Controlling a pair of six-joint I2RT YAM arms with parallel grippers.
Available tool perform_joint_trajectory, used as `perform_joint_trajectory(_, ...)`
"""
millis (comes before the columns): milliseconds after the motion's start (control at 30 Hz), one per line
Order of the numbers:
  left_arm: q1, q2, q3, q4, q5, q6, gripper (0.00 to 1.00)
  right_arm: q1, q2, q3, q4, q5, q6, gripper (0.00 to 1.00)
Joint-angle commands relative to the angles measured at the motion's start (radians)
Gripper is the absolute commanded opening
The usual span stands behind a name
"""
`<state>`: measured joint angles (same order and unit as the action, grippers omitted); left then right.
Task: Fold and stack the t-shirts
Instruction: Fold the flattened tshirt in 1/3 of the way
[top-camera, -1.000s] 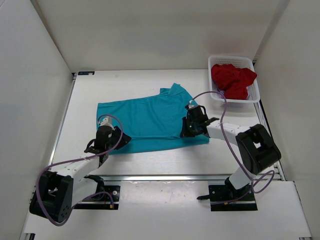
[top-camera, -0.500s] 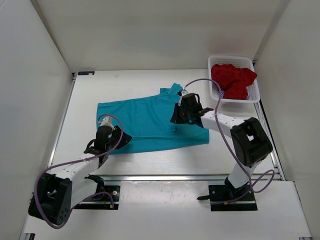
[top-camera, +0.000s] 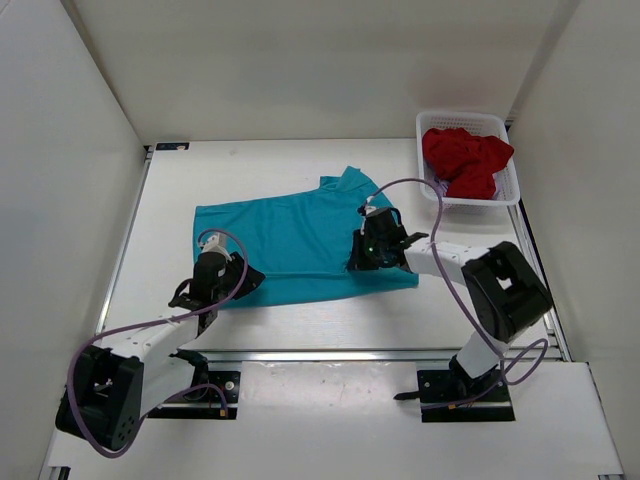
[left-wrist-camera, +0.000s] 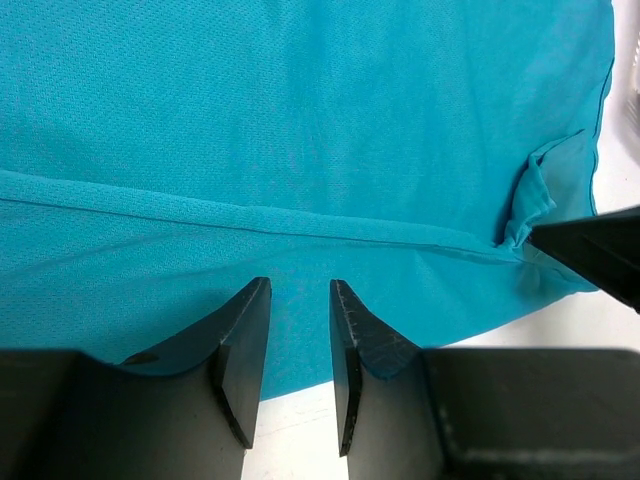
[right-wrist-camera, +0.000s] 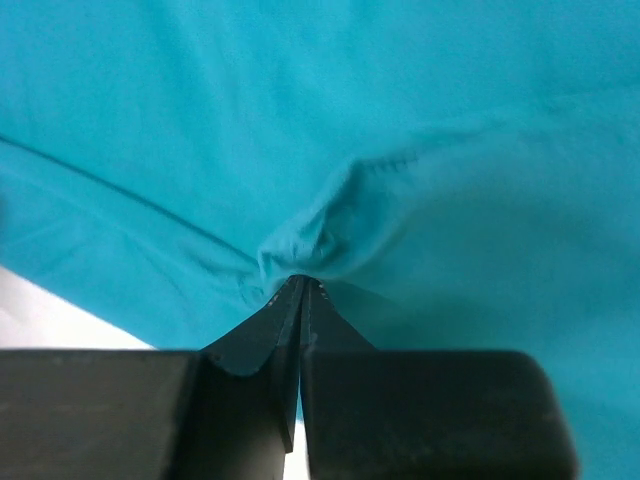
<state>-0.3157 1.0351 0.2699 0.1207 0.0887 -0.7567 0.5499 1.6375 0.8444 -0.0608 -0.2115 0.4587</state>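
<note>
- The teal t-shirt lies folded lengthwise on the white bench, in the middle of it, with one sleeve pointing to the far right.
- The right hand is closed on the teal t-shirt. Its two tips are pressed together, and a small pucker of cloth stands up just in front of them.
- Compared with one second ago, the right hand is a little more to the left and farther over the cloth. Half a second ago it was still farther from the near hem, so it has now come part of the way back toward that hem.
- The near right corner of the teal t-shirt lies in nearly the same place as before, and we see no further large fold made yet.
- The left hand is at the near left hem of the teal t-shirt, in the same spot as one second ago. Its jaws stand apart with a narrow gap, and through the gap we see the cloth and the hem edge. We cannot see that any cloth is pinched between them.
- In the left wrist view, a straight seam line runs across the shirt toward the raised pucker at the right.
- The dark red t-shirt is crumpled in the white mesh basket at the far right corner, unchanged.
</note>
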Motion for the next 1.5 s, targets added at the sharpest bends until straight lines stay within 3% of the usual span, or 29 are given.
perform_joint_trajectory(0,0.004,-0.018,-0.004,0.019,-0.003,0.008,0.42,0.008,0.056,0.094,0.042,-0.006,-0.005,0.00)
perform_joint_trajectory(167,0.012,-0.004,-0.015,0.027,0.011,0.004,0.42,0.010,0.191,0.281,-0.022,0.020,-0.038,0.00)
perform_joint_trajectory(333,0.026,-0.043,-0.003,-0.007,0.003,0.026,0.42,-0.008,0.213,0.337,-0.045,0.006,-0.045,0.00)
perform_joint_trajectory(467,-0.072,-0.041,0.060,-0.059,-0.058,0.068,0.42,0.005,0.052,0.248,-0.011,0.044,-0.052,0.01)
perform_joint_trajectory(667,-0.276,0.127,0.153,-0.053,-0.087,0.076,0.35,0.013,-0.126,0.026,0.035,0.052,-0.017,0.03)
perform_joint_trajectory(833,-0.249,0.223,0.143,-0.012,-0.049,0.071,0.29,-0.001,-0.088,-0.073,0.032,0.066,-0.015,0.00)
perform_joint_trajectory(1000,-0.155,0.246,0.091,0.014,0.029,0.063,0.30,-0.007,-0.056,-0.114,0.010,0.126,-0.031,0.00)
perform_joint_trajectory(1100,-0.158,0.227,0.043,-0.027,0.071,0.069,0.29,0.001,-0.100,-0.195,0.019,0.124,-0.018,0.00)
perform_joint_trajectory(1333,-0.243,0.051,-0.089,-0.121,0.075,0.008,0.29,0.056,-0.254,-0.378,-0.028,0.094,0.046,0.00)
perform_joint_trajectory(1467,-0.166,-0.067,-0.037,-0.222,0.010,0.048,0.31,-0.008,-0.303,-0.308,-0.046,0.044,0.025,0.08)
